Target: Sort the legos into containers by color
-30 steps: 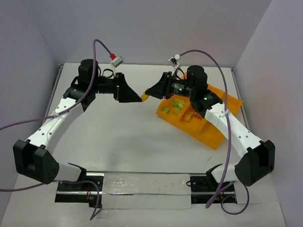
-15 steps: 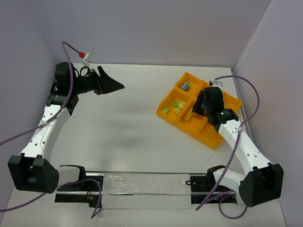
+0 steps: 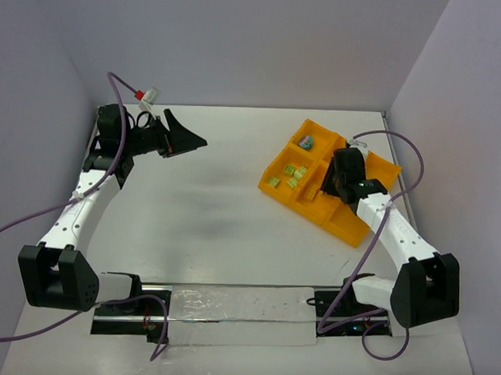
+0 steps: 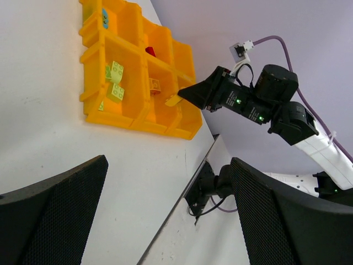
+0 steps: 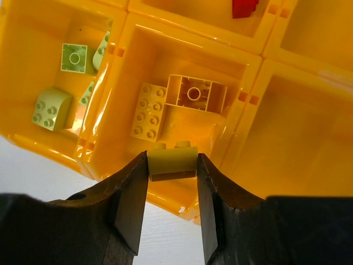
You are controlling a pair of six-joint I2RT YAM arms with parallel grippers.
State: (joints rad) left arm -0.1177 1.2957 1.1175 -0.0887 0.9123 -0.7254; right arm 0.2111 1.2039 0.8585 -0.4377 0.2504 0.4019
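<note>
Up close, clamped in the right pincer (image 5: 172, 165) over the tray (image 5: 259, 72): one yellow lego (image 5: 172, 161), sides hidden by the fingers (image 5: 129, 204). Far from the tray, left pincer (image 4: 170, 165) spread apart, fingers cropped at frame edge.

Between the right gripper's (image 5: 172, 165) fingers (image 5: 129, 210): a single brick (image 5: 172, 161), above the divided tray's (image 5: 298, 138) near edge. Just ahead of the tips, in one compartment (image 5: 187, 130): two bricks (image 5: 148, 110) side by side. In the left-hand compartment (image 5: 30, 72): several bricks (image 5: 52, 107). Farther ahead, right: a lone brick (image 5: 244, 8).
</note>
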